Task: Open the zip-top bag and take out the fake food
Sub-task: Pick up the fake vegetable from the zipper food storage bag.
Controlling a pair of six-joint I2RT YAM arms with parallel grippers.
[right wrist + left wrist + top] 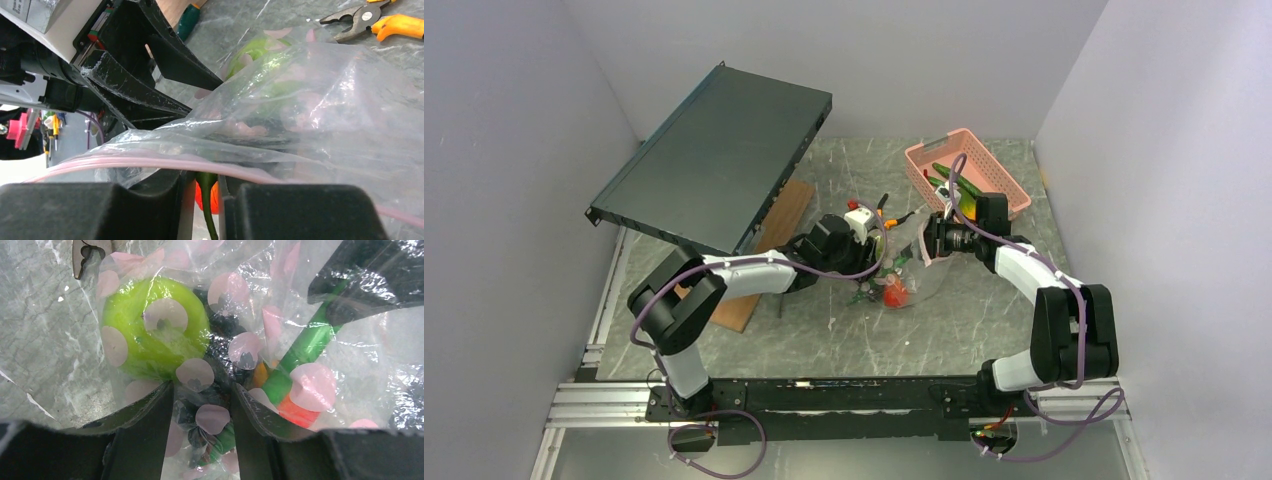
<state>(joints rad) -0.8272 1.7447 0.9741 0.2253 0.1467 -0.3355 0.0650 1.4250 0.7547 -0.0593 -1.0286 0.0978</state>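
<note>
A long dark metal panel is leaning over the far left corner of the grey marbled counter, and a rigid pink plastic basket is sitting in the far right corner. Between them, two robot arms are facing each other across the middle. A clear, pink-spotted plastic zip-top bag is hanging between the arms, just toward the far edge from centre.

The right pincer is showing only a narrow slit between its fingers. It is apparently pinching the bag's edge right under the pale pink zip strip. The left pincer is standing partly apart with the bag's bulging wall between its fingers. Whether it is actually squeezing the plastic cannot be told.

The fake food is packed inside the bag:
- a round bright green plastic apple
- a dark purple grape bunch
- a long green stalk with a dark leafy end

Orange-handled steel pliers are lying just beyond the bag, toward the far edge.

The step in hand is most likely parting the seal. Doing it well probably means each pincer holding one lip only, close under the strip. The pull should then go straight apart, not upward. Catching both walls in one grip would likely drag the bag without opening it. Keeping the bag low would keep the load from swinging.
</note>
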